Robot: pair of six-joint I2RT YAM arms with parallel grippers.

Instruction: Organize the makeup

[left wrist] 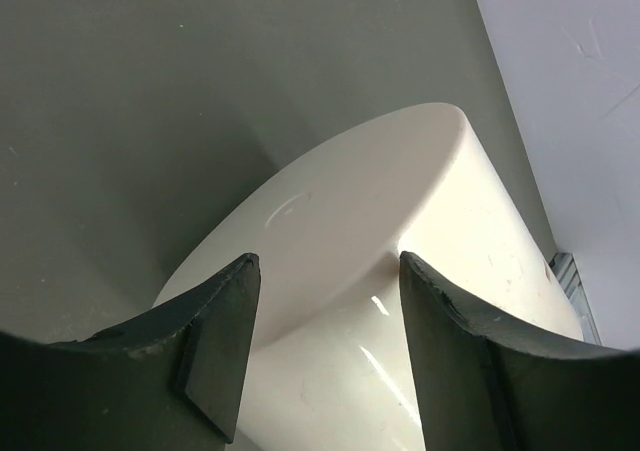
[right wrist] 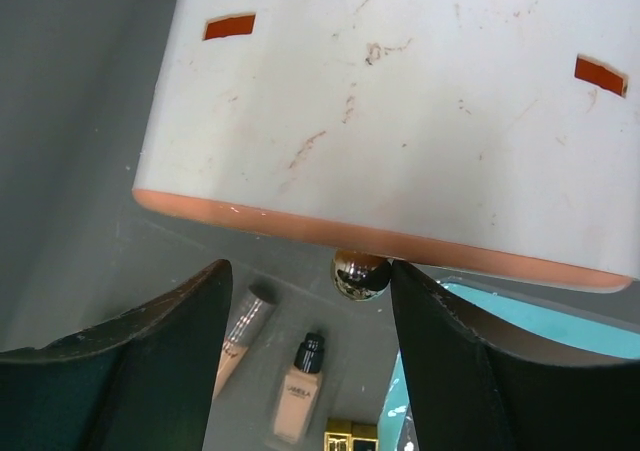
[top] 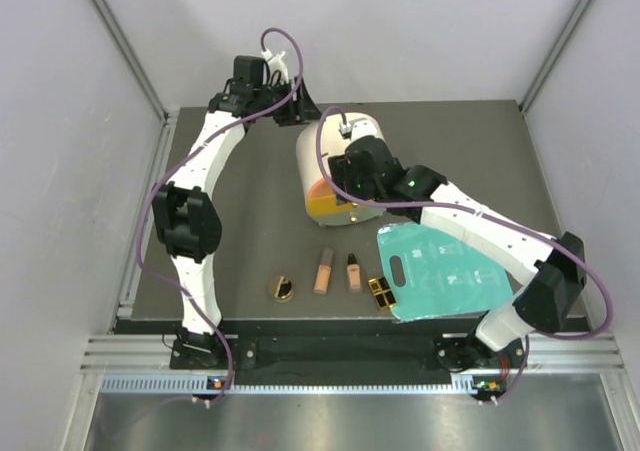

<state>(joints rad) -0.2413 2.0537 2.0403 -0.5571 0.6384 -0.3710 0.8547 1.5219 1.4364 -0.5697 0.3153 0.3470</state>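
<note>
The makeup lies in a row near the table's front: a round gold-rimmed black compact (top: 282, 288), two peach-beige tubes (top: 323, 270) (top: 354, 272) and a small black-and-gold piece (top: 380, 292). My right gripper (top: 347, 193) is open and empty over the front orange end of the cream box (top: 335, 161). In the right wrist view the gripper (right wrist: 310, 271) frames the box's gold knob (right wrist: 358, 273), with the tubes (right wrist: 235, 346) (right wrist: 298, 396) and the black-and-gold piece (right wrist: 350, 436) below. My left gripper (top: 303, 111) is open and empty at the box's back end; it also shows in the left wrist view (left wrist: 328, 261).
The big cream-and-orange box (right wrist: 400, 111) stands upright at the table's middle back (left wrist: 400, 221). A flat teal board (top: 440, 276) with a handle hole lies at the front right, under my right arm. Grey walls enclose the table on three sides.
</note>
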